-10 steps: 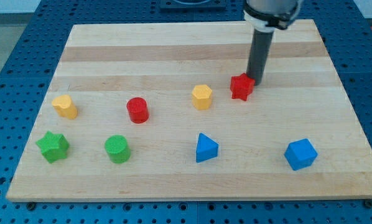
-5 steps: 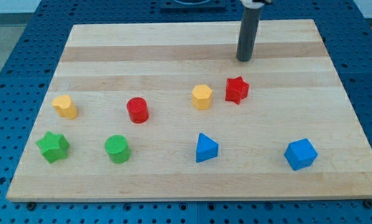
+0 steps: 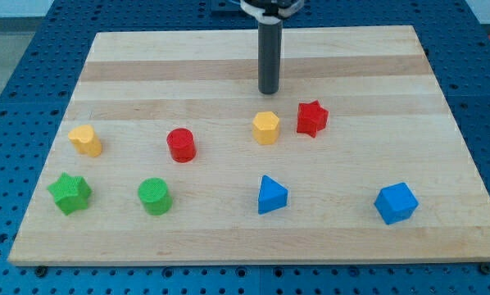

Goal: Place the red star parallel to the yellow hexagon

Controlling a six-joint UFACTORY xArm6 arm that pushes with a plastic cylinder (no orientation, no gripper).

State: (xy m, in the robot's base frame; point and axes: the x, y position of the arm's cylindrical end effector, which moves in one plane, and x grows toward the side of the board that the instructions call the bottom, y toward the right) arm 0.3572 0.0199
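Red star sits a little right of the frame's centre, just beside the yellow hexagon, which lies to its left and slightly lower; a narrow strip of board shows between the two, so they do not touch. My tip rests on the board above the hexagon, towards the frame's top, and up and to the left of the star. It touches no block: bare wood separates it from both. The rod is a plain dark cylinder standing upright, with nothing to open or close and nothing held; its upper end runs out of the frame at the top centre.

Left of the hexagon, in the middle of the frame, stands a red cylinder. Further left, near the board's left edge, is a second yellow block, whose shape I cannot make out with certainty. Along the lower part of the frame, from left to right, lie a green star, a green cylinder, a blue triangle and a blue cube. All of these stand well apart from one another and from my tip.

The wooden board lies on a blue perforated table.
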